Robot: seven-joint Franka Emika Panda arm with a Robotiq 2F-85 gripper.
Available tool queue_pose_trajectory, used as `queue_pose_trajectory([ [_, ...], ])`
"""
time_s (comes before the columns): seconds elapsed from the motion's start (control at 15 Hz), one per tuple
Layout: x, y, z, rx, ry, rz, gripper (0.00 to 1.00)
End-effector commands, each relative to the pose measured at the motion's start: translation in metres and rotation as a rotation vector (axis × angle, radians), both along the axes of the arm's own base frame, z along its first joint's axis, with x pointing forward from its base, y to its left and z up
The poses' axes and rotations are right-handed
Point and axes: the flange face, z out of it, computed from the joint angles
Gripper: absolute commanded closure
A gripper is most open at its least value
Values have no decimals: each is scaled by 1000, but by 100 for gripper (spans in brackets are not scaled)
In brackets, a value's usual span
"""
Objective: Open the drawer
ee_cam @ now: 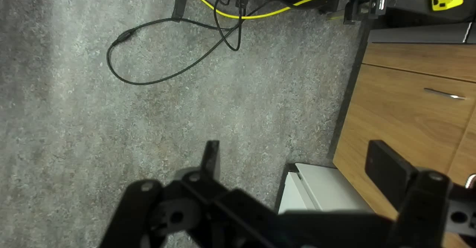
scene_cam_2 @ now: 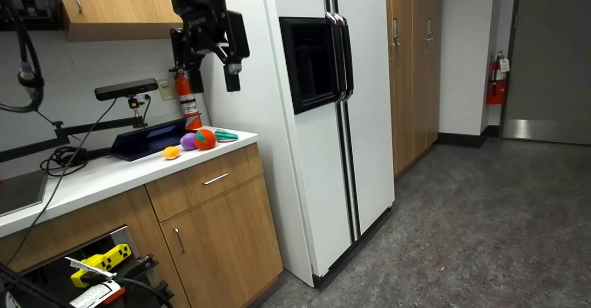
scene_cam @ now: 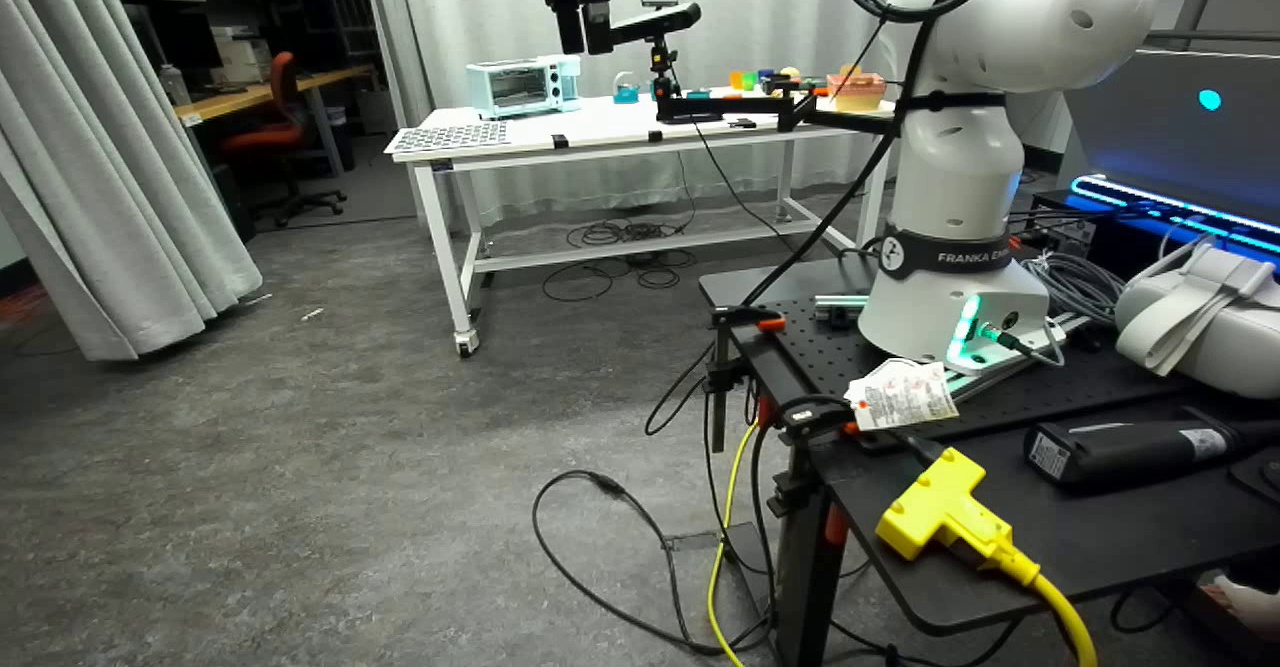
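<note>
The drawer (scene_cam_2: 198, 191) is sitting closed in the cabinet (scene_cam_2: 134, 211), its wooden front lying just under the counter (scene_cam_2: 120, 169) and directly above the door (scene_cam_2: 226, 243), with the fridge (scene_cam_2: 316, 178) standing beside its right-hand end in an exterior view. The drawer's long axis is running level along the counter's edge, slanting in that view from lower left to upper right, towards the fridge. The front is facing out over the floor (scene_cam_2: 461, 215), and its handle (scene_cam_2: 215, 178) is lying along the same long axis, while the door's handle (scene_cam_2: 179, 240) is standing upright below. In the wrist view the drawer is showing only as a strip of wood at the right edge, slanting steeply, with part of the handle gleaming at the border. The gripper (scene_cam_2: 214, 82) is hanging over the floor, pointing down, higher than the counter and well apart from the drawer; its jaws are standing released, the fingers (ee_cam: 386, 170) wide apart with floor, fridge and cabinet showing between them. On the counter, four small coloured toys (scene_cam_2: 205, 139) are lying above the drawer, next to a dark blue thing (scene_cam_2: 147, 138). In an exterior view the arm (scene_cam: 955, 172) is rising from a black stand (scene_cam: 1130, 527), a yellow power block (scene_cam: 945, 507) is lying at the stand's edge, and a white table (scene_cam: 590, 125) is standing well beyond
</note>
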Motion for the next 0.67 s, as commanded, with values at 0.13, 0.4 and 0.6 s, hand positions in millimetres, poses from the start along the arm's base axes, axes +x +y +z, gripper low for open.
queue_pose_trajectory([
  [0.13, 22, 57, -35, 84, -34, 143, 0],
  [0.4, 50, 117, -64, 113, -63, 210, 0],
  [0.6, 71, 169, -80, 141, -79, 233, 0],
])
